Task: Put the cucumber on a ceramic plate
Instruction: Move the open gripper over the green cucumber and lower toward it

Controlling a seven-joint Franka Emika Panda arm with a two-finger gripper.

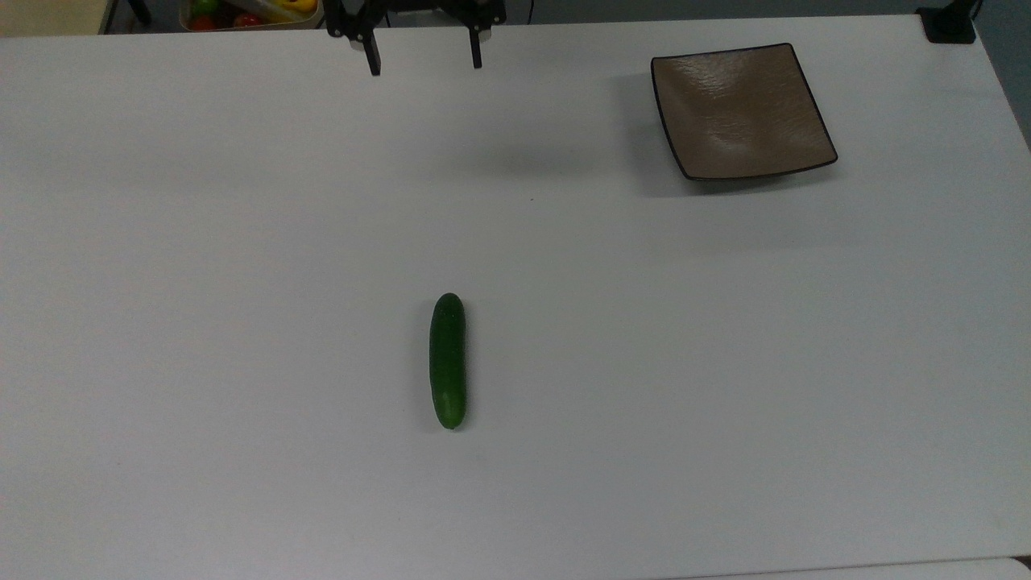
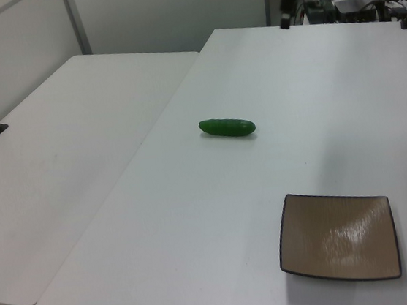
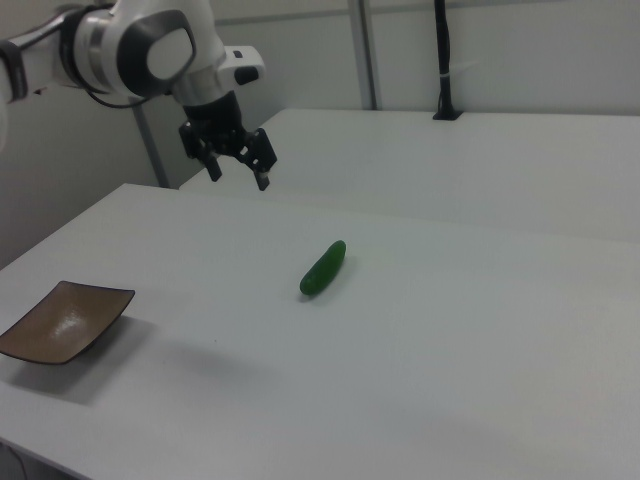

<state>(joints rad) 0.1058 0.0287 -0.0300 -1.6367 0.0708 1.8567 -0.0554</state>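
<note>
The dark green cucumber [image 1: 448, 361] [image 2: 227, 127] [image 3: 323, 268] lies flat on the white table, near the middle. The square brown ceramic plate [image 1: 741, 109] [image 2: 338, 236] [image 3: 62, 320] sits bare at the top view's upper right. My gripper [image 1: 424, 60] [image 3: 239, 176] hangs open in the air over the table's far edge in the top view, fingers pointing down and holding nothing. It is well away from the cucumber and to the left of the plate in the top view. In the left view the gripper [image 2: 286, 19] shows at the upper edge.
A tray of colourful produce [image 1: 250, 12] stands beyond the table's far edge at the top view's upper left. A black post base [image 1: 949, 24] sits on the far right corner. A second white table [image 2: 57, 162] adjoins on the left view's left.
</note>
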